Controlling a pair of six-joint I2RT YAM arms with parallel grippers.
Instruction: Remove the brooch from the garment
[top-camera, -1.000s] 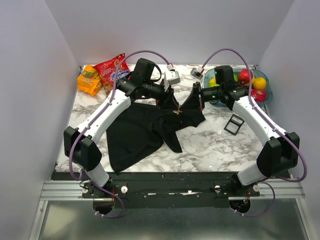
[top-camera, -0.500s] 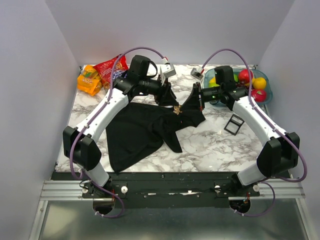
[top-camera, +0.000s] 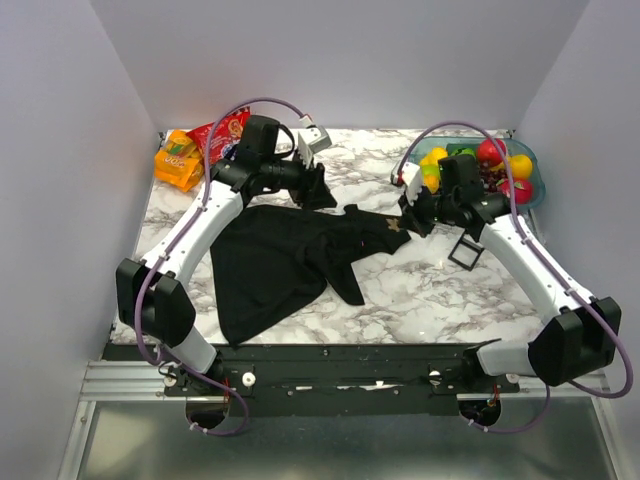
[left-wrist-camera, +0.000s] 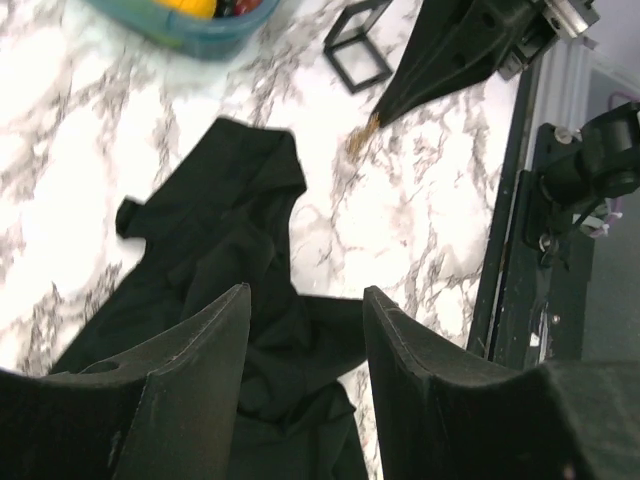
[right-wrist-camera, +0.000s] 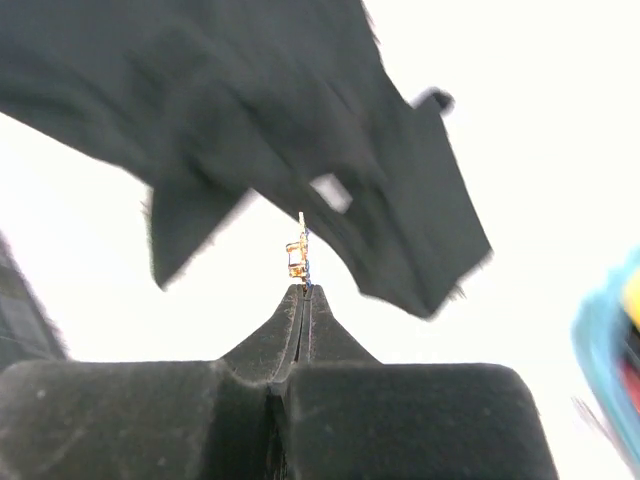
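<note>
The garment (top-camera: 285, 262), a black T-shirt, lies crumpled on the marble table; it also shows in the left wrist view (left-wrist-camera: 215, 235) and the right wrist view (right-wrist-camera: 290, 120). My right gripper (top-camera: 408, 217) is shut on the brooch (right-wrist-camera: 299, 254), a tiny gold ornament pinched at the fingertips (right-wrist-camera: 304, 290). It holds the brooch just off the shirt's right edge, clear of the cloth. The brooch also glints in the left wrist view (left-wrist-camera: 362, 134) at the tip of the right fingers (left-wrist-camera: 440, 70). My left gripper (top-camera: 318, 186) is open and empty above the shirt's back edge (left-wrist-camera: 305, 292).
A small black square tray (top-camera: 467, 248) lies to the right of the shirt, also seen in the left wrist view (left-wrist-camera: 358, 57). A teal bowl of fruit (top-camera: 533, 187) stands at the back right. Snack packets (top-camera: 198, 148) lie at the back left.
The right gripper has carried the brooch right and nearer. The left gripper has drawn back left; the shirt lies as before.
</note>
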